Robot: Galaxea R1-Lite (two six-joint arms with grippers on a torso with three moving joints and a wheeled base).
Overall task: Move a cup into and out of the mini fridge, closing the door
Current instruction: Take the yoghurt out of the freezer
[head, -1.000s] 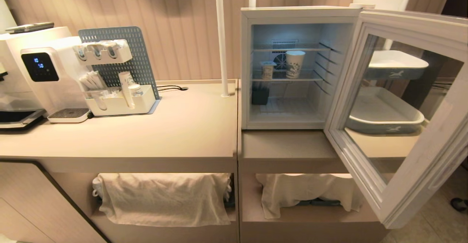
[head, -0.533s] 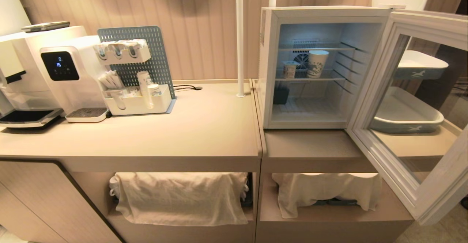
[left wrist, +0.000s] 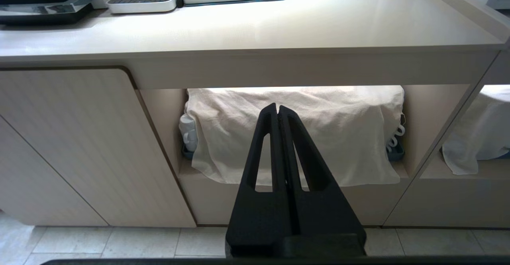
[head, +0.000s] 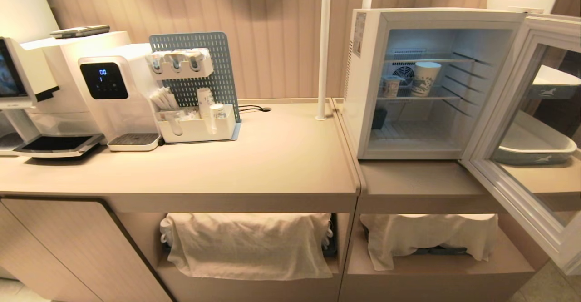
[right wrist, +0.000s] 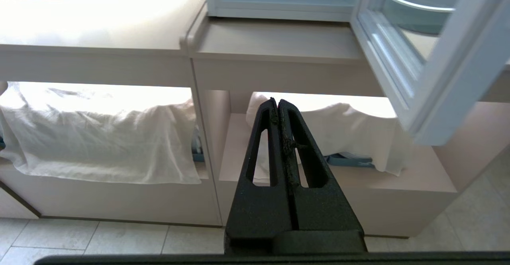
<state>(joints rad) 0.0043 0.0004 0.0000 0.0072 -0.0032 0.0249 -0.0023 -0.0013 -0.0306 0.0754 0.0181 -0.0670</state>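
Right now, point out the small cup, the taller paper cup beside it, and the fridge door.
cup (head: pixel 390 86), head view, its side wall.
taller paper cup (head: pixel 425 79), head view, patterned side.
door (head: pixel 517 188), head view, lower frame.

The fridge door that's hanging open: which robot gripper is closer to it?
The right gripper. It sits low by the lower shelf, the door just up beside it. The left gripper faces the other cupboard's cloth, no door near.

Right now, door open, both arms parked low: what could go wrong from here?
1. The door stands swung wide toward the robot's right; a rising right gripper might clip its lower edge.
2. The cup sits close beside the taller paper cup on the fridge shelf; reaching in could topple that one.
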